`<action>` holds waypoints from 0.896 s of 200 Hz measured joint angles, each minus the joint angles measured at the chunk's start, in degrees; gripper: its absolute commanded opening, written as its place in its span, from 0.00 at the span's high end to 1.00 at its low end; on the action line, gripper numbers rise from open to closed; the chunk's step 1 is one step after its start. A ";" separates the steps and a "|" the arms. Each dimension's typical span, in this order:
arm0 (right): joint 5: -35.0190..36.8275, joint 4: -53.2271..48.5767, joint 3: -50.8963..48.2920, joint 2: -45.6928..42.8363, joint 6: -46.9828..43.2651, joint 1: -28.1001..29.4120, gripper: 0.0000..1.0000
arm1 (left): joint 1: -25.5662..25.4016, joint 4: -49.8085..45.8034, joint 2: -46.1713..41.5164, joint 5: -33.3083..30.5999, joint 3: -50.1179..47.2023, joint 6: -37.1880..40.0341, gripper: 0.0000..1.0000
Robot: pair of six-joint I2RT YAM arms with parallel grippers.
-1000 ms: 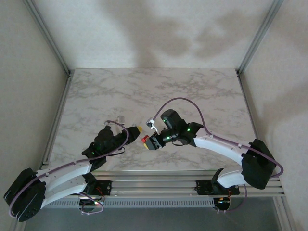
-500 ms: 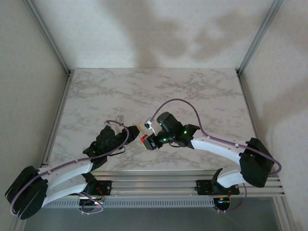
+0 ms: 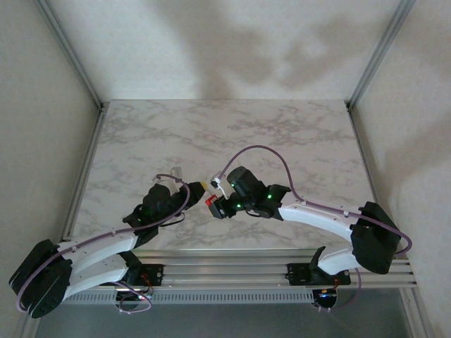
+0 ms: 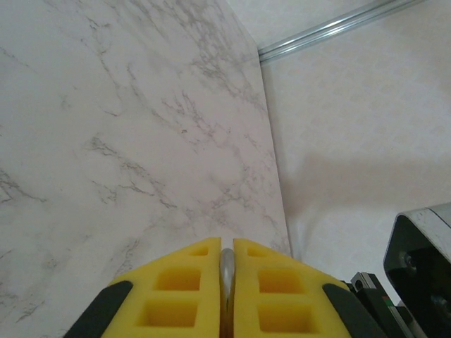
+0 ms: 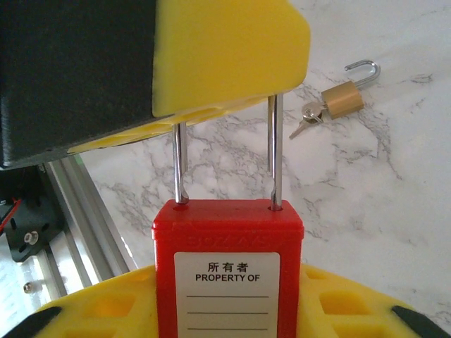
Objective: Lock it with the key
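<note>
- Red padlock, right wrist view: it stands upright between the yellow pads of the right gripper, which holds its body at a middling width, label facing the camera.
- Its steel shackle rises into the yellow pad of the left gripper, which hangs directly over the lock. Both legs reach the top of the body; whether they are latched cannot be told.
- Beyond, well apart on the marble table, lies a brass padlock with its shackle swung open and a key touching it. Nothing stands between it and the red lock.
- To the left, the aluminium rail at the table's near edge runs well clear of the gripper, so room is not tight there.
- Left wrist view: the left fingers are pressed almost together, with only a thin strip of metal between them.
- Bare marble runs ahead to a pale wall and a metal frame bar. A dark-and-grey machine part crowds the lower right corner.
- Top external view: both grippers meet near the table's near-middle, the red lock between them.
- The small pale thing on the far side of the left arm is its own wrist camera mount.
- The far half of the table is open, bounded by walls and slanting corner posts.
</note>
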 measured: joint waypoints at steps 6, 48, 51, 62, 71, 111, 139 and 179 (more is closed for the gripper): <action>0.46 0.13 -0.04 0.00 0.00 0.11 1.00 | 0.00 -0.09 0.11 -0.07 0.13 0.00 1.00; 3.76 0.76 -0.20 -0.02 0.02 0.83 1.00 | 0.00 -0.50 1.20 -0.66 1.16 0.02 1.00; 3.87 0.87 -0.24 -0.02 0.04 0.83 1.00 | 0.00 -0.52 1.40 -0.66 1.25 0.02 1.00; 4.48 1.22 -0.59 -0.11 0.04 0.85 1.00 | -0.02 -0.48 1.95 -0.70 1.51 0.02 1.00; 4.96 1.53 -0.90 -0.15 0.07 0.94 1.00 | -0.11 -0.50 2.43 -0.74 1.75 0.02 1.00; 6.75 1.75 -1.05 -0.35 0.04 1.16 1.00 | -0.76 -0.46 4.04 -1.07 2.69 0.09 1.00; 7.48 1.70 -1.36 -1.46 0.02 1.16 1.00 | -1.40 -0.26 4.70 -1.25 3.50 0.50 1.00; 8.00 1.57 -2.03 -3.15 -0.24 1.16 1.00 | -2.16 0.46 4.79 -1.33 3.93 1.46 1.00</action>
